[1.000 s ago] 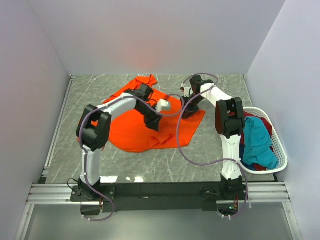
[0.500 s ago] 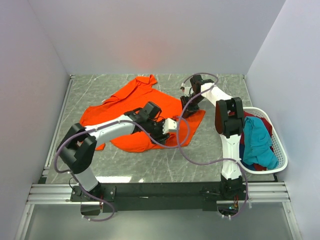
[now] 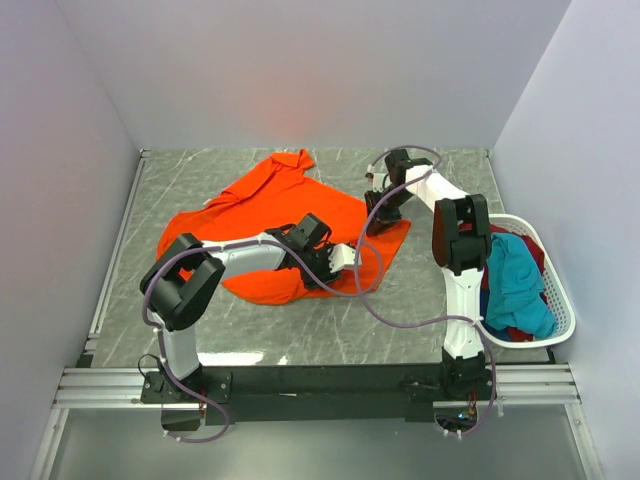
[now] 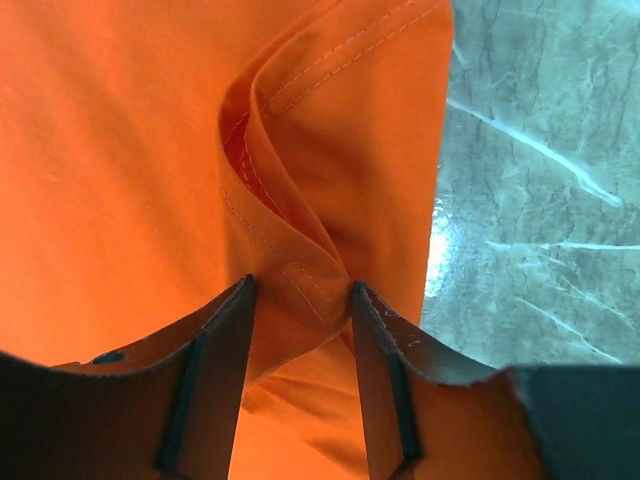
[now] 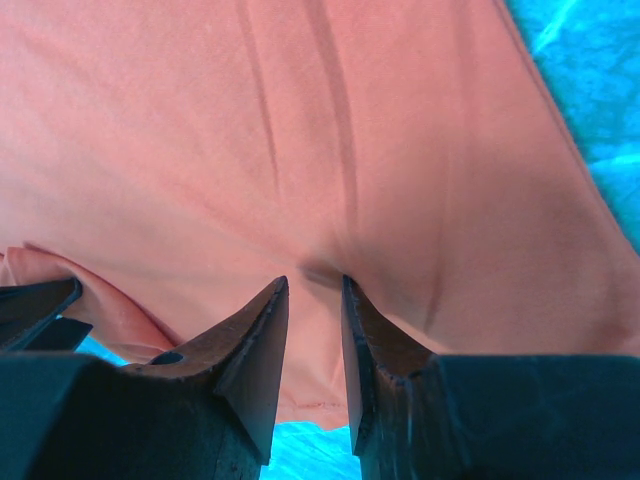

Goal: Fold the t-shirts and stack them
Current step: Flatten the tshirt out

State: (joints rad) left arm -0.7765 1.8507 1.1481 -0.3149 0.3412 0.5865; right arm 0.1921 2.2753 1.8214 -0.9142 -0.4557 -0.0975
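Nearest you, your left gripper (image 4: 300, 290) has its fingers part open around a raised fold of stitched hem at the near right edge of the bright orange cloth t-shirt (image 3: 270, 200). The shirt lies spread and rumpled over the middle of the grey marbled tabletop (image 3: 430, 300). The bite looks shallow, with only a ridge of cloth between the pads. Once they close, a quick pull could let it slide out, or you may be lifting one layer and leaving the one below on the table.

Just beyond, your right gripper (image 5: 313, 285) is pinched narrow on a pucker of the same shirt near its right corner. Creases radiate from the tips, which suggests tension. If your two arms travel at different rates, the fold will likely skew or one side will slip free.

Watch the purplish cable (image 3: 365, 290) looping low between the arms, right at the shirt's near edge, since carried cloth could snag on it.

To your right, well apart from the orange shirt, the white plastic basket (image 3: 566, 300) holds a teal t-shirt (image 3: 515, 280) and a dark red t-shirt (image 3: 532, 246).

Farthest off, the collar end and a sleeve lie bunched near the back wall and would probably drag in unevenly.
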